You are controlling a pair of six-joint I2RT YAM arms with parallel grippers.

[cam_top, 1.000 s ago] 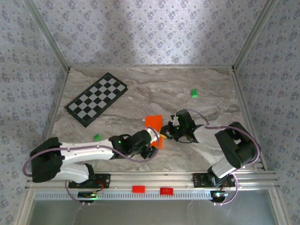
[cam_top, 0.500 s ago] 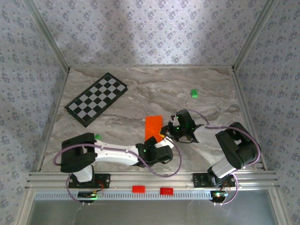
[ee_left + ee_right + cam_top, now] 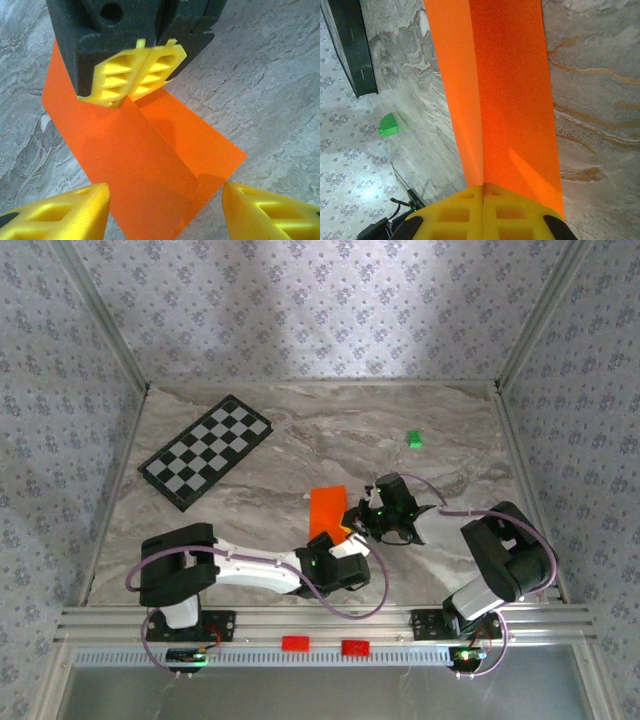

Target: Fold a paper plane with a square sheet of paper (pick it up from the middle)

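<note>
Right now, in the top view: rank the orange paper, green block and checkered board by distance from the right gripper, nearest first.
1. orange paper: pinched in the shut right gripper, centre of the table.
2. green block: far side, off to the right.
3. checkered board: far left.

No text, label or number is legible.

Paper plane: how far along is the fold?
Done: the square sheet of paper carries one crease down its middle, with one half raised. In hand: the right tool is shut on the raised half's free edge, partway along, and the left tool stands open astride the near end. Left: nose corner folds and wing folds; no pointed dart yet.
</note>
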